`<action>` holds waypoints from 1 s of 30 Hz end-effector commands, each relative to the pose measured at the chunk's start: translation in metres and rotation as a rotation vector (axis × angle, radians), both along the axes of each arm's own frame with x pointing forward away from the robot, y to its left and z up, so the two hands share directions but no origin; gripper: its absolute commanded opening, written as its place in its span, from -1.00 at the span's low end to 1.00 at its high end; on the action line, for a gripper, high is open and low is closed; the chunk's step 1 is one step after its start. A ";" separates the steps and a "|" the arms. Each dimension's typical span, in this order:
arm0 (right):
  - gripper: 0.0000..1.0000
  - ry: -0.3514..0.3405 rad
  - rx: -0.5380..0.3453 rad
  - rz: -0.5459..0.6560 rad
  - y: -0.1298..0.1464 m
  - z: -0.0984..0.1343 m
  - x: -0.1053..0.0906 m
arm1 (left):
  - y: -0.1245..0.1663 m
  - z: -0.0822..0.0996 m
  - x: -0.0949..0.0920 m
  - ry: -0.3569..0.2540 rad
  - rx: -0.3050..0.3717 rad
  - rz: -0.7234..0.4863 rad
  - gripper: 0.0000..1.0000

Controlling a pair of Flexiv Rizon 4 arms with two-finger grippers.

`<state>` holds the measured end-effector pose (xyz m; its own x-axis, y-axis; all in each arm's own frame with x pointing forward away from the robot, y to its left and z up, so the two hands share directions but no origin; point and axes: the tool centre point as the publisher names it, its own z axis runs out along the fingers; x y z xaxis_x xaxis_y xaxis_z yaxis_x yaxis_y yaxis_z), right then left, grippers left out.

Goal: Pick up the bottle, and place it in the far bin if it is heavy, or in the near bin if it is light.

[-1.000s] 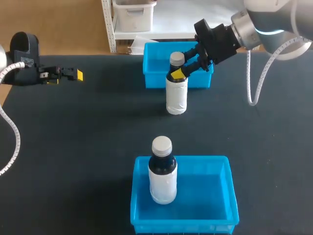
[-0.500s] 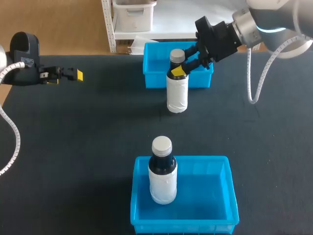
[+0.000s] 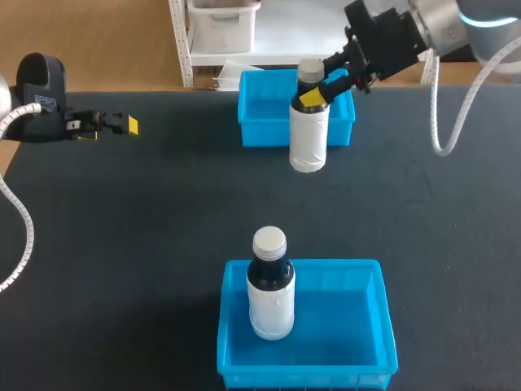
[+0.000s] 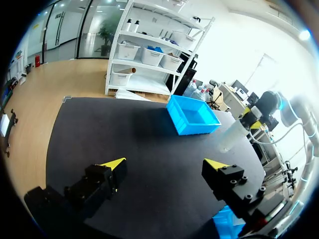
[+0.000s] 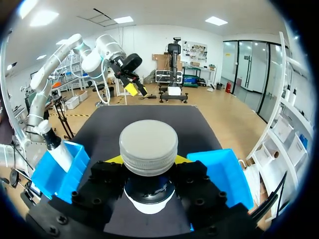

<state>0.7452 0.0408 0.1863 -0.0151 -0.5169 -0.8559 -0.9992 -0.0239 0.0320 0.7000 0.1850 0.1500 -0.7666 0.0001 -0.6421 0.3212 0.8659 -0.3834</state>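
Bottle (image 3: 309, 138) hangs clamped at its neck in the right gripper (image 3: 316, 91), near the far bin (image 3: 259, 122); left gripper (image 4: 167, 163) stands open.

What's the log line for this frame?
right gripper shut on held bottle at neck | held bottle upright before far bin, not inside | left gripper open | near bin holds second bottle
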 end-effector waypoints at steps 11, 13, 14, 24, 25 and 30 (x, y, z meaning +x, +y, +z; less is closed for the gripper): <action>-1.00 -0.036 0.021 -0.030 -0.034 0.051 -0.088 | 0.000 0.000 0.000 0.000 0.000 0.000 1.00; -1.00 -0.035 0.016 -0.028 -0.035 0.051 -0.101 | 0.000 0.000 0.000 0.000 0.000 0.000 1.00; -1.00 -0.034 0.015 -0.027 -0.036 0.051 -0.108 | 0.000 0.000 0.000 0.000 0.000 0.000 1.00; -1.00 -0.055 0.007 0.002 -0.037 0.056 -0.178 | 0.000 0.000 0.000 0.000 0.000 0.000 1.00; -1.00 -0.058 0.008 0.006 -0.037 0.057 -0.185 | 0.000 0.000 0.000 0.000 0.000 0.000 1.00; -1.00 -0.068 0.006 0.027 -0.034 0.056 -0.215 | 0.000 0.000 0.000 0.000 0.000 0.000 1.00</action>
